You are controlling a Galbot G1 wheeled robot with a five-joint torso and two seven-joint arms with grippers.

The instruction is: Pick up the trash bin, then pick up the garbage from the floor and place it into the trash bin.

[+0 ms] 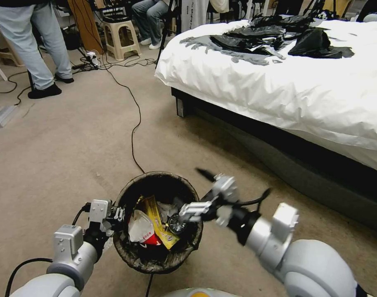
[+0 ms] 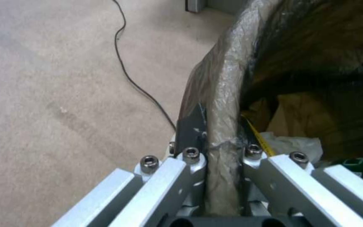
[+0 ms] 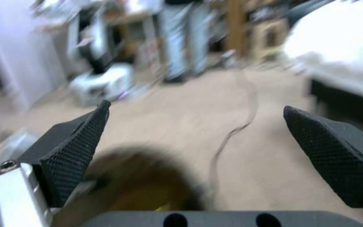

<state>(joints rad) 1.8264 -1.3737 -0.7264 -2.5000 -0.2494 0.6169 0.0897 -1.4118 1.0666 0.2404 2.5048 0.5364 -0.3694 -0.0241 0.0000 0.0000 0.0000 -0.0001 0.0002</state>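
The trash bin [image 1: 163,264], round with a dark bag folded over its rim, sits low in the head view between my two arms. My left gripper [image 1: 118,216] is shut on its left rim; in the left wrist view the fingers [image 2: 190,126] clamp the bag-covered rim [image 2: 232,63]. Garbage lies inside: a red-and-white carton [image 1: 143,233], a yellow wrapper [image 1: 157,220] and white tissue [image 2: 290,143]. My right gripper [image 1: 192,194] hovers open over the bin's right side, its black pads [image 3: 80,148] spread with nothing between them. The bin [image 3: 148,176] is a brown blur below them.
A bed [image 1: 304,90] with a white sheet and black bags on top fills the right side. A black cable [image 1: 134,123] runs across the carpet toward the bin. Standing and seated people's legs, stools [image 1: 121,39] and more cables crowd the far left.
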